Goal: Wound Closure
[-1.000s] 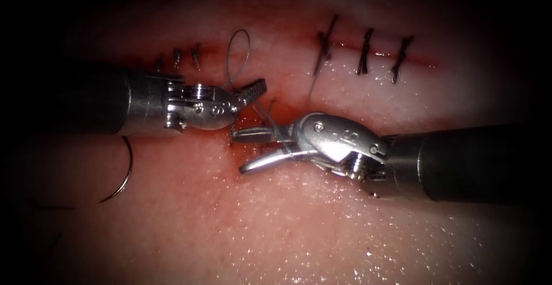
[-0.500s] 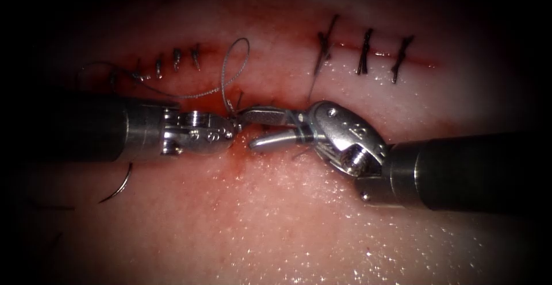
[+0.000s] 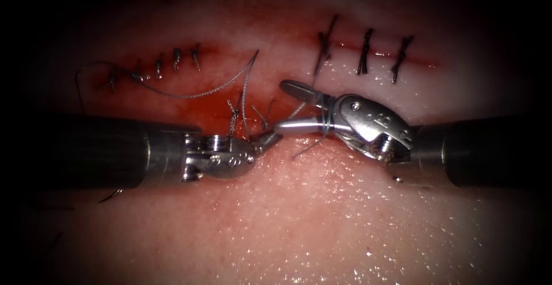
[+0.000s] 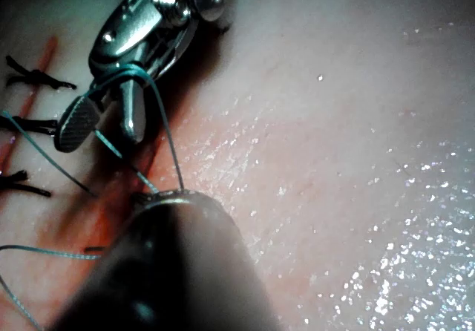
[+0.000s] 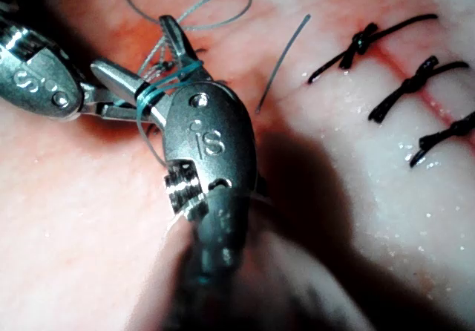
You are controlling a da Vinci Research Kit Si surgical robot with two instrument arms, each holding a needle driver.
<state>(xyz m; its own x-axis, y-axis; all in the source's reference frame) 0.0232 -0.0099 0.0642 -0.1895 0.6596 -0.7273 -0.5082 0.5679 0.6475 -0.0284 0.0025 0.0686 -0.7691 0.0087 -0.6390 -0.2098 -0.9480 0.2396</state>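
With the thread (image 3: 190,92) wound round its open, empty jaws, the right pincer (image 3: 287,106) has lifted toward the cut (image 3: 241,98) in the tissue (image 3: 299,216), while the left pincer (image 3: 265,140), gripping thread, has dropped, partly covering the needle (image 3: 109,195) lying free at lower left.
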